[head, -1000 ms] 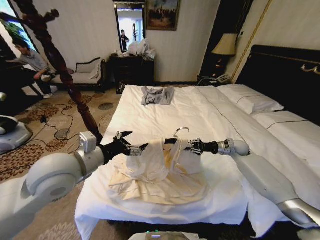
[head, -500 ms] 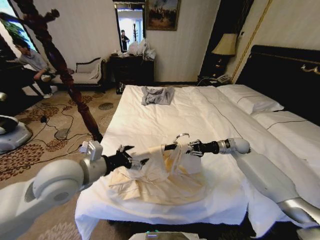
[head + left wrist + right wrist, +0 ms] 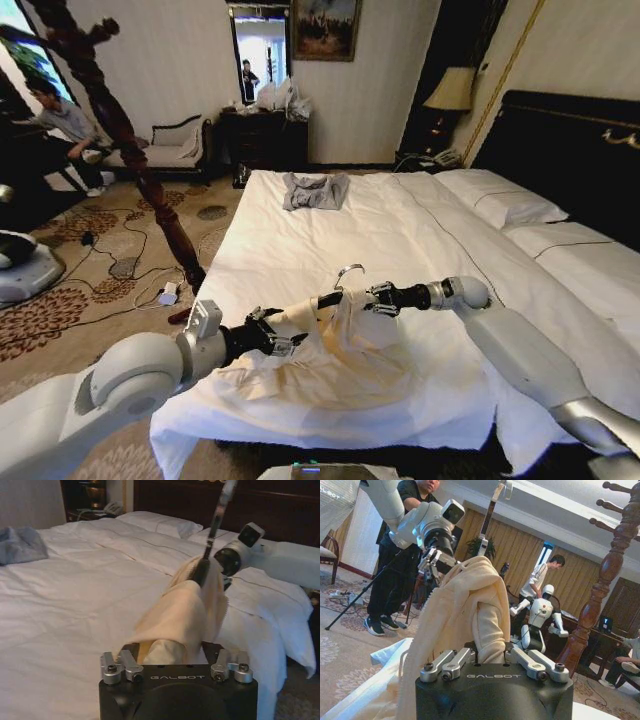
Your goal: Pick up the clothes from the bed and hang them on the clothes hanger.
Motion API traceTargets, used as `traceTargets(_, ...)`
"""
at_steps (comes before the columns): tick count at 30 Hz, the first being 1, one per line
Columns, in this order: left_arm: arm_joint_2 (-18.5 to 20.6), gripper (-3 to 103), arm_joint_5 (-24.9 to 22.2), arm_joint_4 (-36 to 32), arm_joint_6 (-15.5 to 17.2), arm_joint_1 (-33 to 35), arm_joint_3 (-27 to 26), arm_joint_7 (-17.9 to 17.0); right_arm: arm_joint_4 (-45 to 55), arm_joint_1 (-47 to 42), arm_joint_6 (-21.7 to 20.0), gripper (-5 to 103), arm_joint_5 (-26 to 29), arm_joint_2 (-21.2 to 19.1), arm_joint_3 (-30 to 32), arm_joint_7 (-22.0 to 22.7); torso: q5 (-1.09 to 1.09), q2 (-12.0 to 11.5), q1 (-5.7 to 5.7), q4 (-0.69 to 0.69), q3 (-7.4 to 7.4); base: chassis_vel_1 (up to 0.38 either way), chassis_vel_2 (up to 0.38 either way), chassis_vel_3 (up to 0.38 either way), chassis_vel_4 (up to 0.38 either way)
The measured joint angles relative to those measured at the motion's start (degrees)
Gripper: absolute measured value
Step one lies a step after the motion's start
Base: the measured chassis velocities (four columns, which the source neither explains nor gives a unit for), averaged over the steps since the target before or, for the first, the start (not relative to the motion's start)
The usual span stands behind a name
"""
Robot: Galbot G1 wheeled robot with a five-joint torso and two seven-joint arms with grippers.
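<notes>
i'm looking down from the head camera at the bed, white sheets, with the clothes, the pale cream-yellow garment, spread in wrinkles over the near part of the mattress. part of the fabric is lifted off the sheet and draped over the clothes hanger, whose black arm and silver hook stick up out of the cloth between my two arms.

my left gripper is low on the near left side of the garment, and in the left wrist view the left gripper has a bunch of cream cloth packed between its fingers, but it is still closing on the clothes. from there the fabric rises toward the hanger bar and the other arm's wrist beyond it.

my right gripper reaches in from the right, level with the hanger's shoulder. in the right wrist view the right gripper has a fold of the garment coming up between its fingers; it looks closed on the clothes, though i can't make out whether the hanger end is pinched inside that fold as well. the hanger's hook pokes up past the draped cloth.

farther up the bed lies a small grey garment, well apart from the work. a dark wooden coat stand stands off the bed's left side.
</notes>
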Motion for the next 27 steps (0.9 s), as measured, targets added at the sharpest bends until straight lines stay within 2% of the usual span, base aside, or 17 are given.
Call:
traceTargets(3,-0.24,56,-0.05,0.02,-0.16,-0.47,0.41,0.31,-0.05,0.06,0.06,20,0.54,-0.12,0.0,0.03,-0.01,0.0,0.0,-0.02,0.0,0.0,0.0,0.0,0.0)
traceTargets(5,-0.25,56,-0.05,0.02,-0.29,-0.54,0.41,0.5,-0.06,0.03,0.18,20,0.65,-0.19,0.0,0.23,-0.01,0.0,0.0,-0.02,0.0,0.0,0.0,0.0,0.0)
traceTargets(6,-0.26,51,-0.06,0.02,-0.44,-0.57,0.34,0.68,-0.05,-0.07,0.34,20,0.73,-0.27,0.0,0.71,-0.01,0.0,0.0,-0.01,0.0,0.0,0.0,0.0,0.0)
traceTargets(9,-0.19,34,-0.45,0.02,-0.76,-0.55,-0.48,1.26,0.19,-0.68,0.67,19,1.4,-0.92,0.0,5.08,-0.01,0.0,0.0,-0.02,0.0,0.0,0.0,0.0,0.0)
traceTargets(10,-0.19,34,-0.45,0.02,-0.76,-0.55,-0.48,1.26,0.19,-0.68,0.67,19,1.4,-0.92,0.0,5.08,-0.01,0.0,0.0,-0.02,0.0,0.0,0.0,0.0,0.0)
traceTargets(11,-0.13,34,-0.65,0.01,-0.79,-0.51,-0.69,1.46,0.2,-0.71,0.59,22,1.8,-0.96,0.01,5.64,-0.01,0.0,0.0,-0.02,0.0,0.0,0.0,0.0,0.0)
traceTargets(12,-0.07,28,-0.83,-0.03,-0.76,-0.46,-0.77,1.67,0.19,-0.71,0.5,22,2.07,-0.96,0.05,6.03,0.0,0.0,0.0,-0.02,0.0,0.0,0.0,0.0,0.0)
traceTargets(14,0.11,20,-0.92,-0.04,-0.76,-0.33,-1.25,1.86,-0.02,-0.7,0.43,33,2.52,-0.95,0.1,6.94,-0.01,0.0,0.0,-0.01,0.0,0.0,0.0,0.0,0.0)
traceTargets(15,0.17,19,-0.92,-0.03,-0.76,-0.21,-1.47,1.86,-0.08,-0.71,0.43,38,2.58,-0.95,0.1,7.69,0.0,0.0,0.0,-0.01,0.0,0.0,0.0,0.0,0.0)
traceTargets(16,0.17,19,-0.92,-0.03,-0.76,-0.21,-1.47,1.86,-0.08,-0.71,0.43,38,2.58,-0.95,0.1,7.69,0.0,0.0,0.0,-0.01,0.0,0.0,0.0,0.0,0.0)
traceTargets(19,0.22,19,-0.83,-0.03,-0.86,0.63,-2.48,1.74,-0.66,-1.24,0.62,54,3.63,-1.09,0.38,13.7,-0.01,0.0,0.0,-0.01,0.0,0.0,0.0,0.0,0.0)
traceTargets(20,0.17,19,-0.6,-0.03,-0.91,1.14,-2.86,1.52,-0.87,-1.56,0.97,54,4.11,-1.1,0.55,16.63,-0.01,0.0,0.0,-0.02,0.0,0.0,0.0,0.0,0.0)
traceTargets(21,0.17,19,-0.6,-0.03,-0.91,1.14,-2.86,1.52,-0.87,-1.56,0.97,54,4.11,-1.1,0.55,16.63,-0.01,0.0,0.0,-0.02,0.0,0.0,0.0,0.0,0.0)
traceTargets(24,-0.16,19,0.42,-0.03,-1.06,2.18,-3.72,0.84,-0.89,-3.1,1.54,71,6.43,-1.09,1.47,25.96,-0.01,0.0,0.0,0.0,0.0,0.0,0.0,0.0,0.0)
traceTargets(25,-0.54,19,0.84,-0.03,-1.08,2.24,-4.2,0.1,-0.54,-4.1,1.53,77,7.03,-0.97,2.25,30.72,-0.01,0.0,0.0,-0.01,0.0,0.0,0.0,0.0,0.0)
traceTargets(26,-0.8,19,1.04,-0.03,-1.11,2.18,-4.46,-0.37,-0.33,-4.6,1.44,77,7.06,-0.85,2.74,33.11,-0.01,0.0,0.0,-0.02,0.0,0.0,0.0,0.0,0.0)
traceTargets(27,-0.8,19,1.04,-0.03,-1.11,2.18,-4.46,-0.37,-0.33,-4.6,1.44,77,7.06,-0.85,2.74,33.11,-0.01,0.0,0.0,-0.02,0.0,0.0,0.0,0.0,0.0)
